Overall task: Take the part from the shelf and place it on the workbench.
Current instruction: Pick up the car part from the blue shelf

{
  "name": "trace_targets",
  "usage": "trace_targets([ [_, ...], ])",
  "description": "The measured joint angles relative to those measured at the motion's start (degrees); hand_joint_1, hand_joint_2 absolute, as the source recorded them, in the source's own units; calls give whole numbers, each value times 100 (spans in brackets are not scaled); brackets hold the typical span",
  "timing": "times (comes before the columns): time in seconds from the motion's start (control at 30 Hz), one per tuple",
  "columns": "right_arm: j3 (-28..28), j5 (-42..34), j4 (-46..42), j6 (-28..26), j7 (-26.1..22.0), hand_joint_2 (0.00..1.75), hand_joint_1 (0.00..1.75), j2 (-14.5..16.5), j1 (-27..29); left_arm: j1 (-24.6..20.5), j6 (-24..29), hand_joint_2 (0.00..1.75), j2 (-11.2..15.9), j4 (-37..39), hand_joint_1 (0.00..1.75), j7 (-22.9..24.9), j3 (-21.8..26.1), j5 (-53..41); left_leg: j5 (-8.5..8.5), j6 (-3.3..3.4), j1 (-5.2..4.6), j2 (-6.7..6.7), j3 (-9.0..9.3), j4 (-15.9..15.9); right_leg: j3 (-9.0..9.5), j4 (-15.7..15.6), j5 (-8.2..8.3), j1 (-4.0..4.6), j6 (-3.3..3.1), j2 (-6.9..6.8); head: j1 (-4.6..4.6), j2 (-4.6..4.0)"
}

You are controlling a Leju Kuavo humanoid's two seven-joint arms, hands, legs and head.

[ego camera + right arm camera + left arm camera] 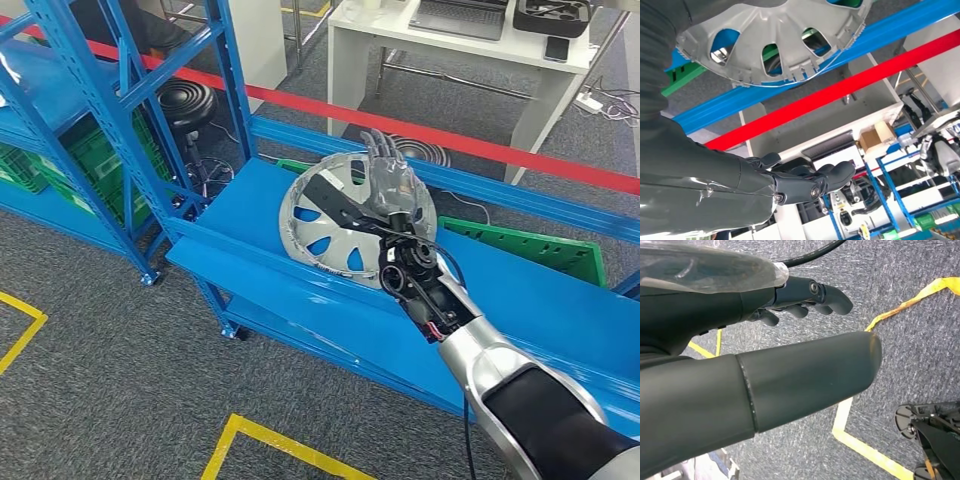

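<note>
One round silver plastic hubcap with oval cut-outs (pixel 332 225) lay on the blue metal shelf deck (pixel 249 215), tipped up so that its far edge leaned toward the blue rear rail (pixel 483 185). The right hand (pixel 389 180) was at the hubcap's far right side, fingers (pixel 377 145) held straight and spread, pointing up and away from the robot; they looked released, closed on nothing, and the right wrist view agreed, with the dark fingers (pixel 821 180) extended in open air and the hubcap's ribbed rim (pixel 772 55) just beside the palm. Whether the palm actually touched the disc could not be told. The part therefore lay toward the robot's left of those fingers, nearly flat-on to the palm; being round, it had no long axis, so the grasp would likely have to turn on curling over the raised rim. The left hand (pixel 806 297) hung over grey carpet with yellow floor tape (pixel 866 450), fingers loosely curled, holding nothing, well apart from the shelf, so the right hand was plainly the nearer one. Counted: one hubcap, two green plastic crates (pixel 528 245) behind the shelf, one red barrier tape (pixel 453 135), one white table (pixel 453 50) beyond.
</note>
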Motion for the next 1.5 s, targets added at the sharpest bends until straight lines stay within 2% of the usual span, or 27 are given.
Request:
trace_targets([
  [1.13,-46,-33,-193,4,-53,175,0,-29,-8,-2,20,0,-92,0,0,-46,142,51,0,0,0,0,0,0,0,0,0,0,0,0,0,0],
  [1.5,-117,-611,-207,52,-328,175,0,-58,-8,-21,-10,0,-110,0,0,-74,154,121,0,0,0,0,0,0,0,0,0,0,0,0,0,0],
])
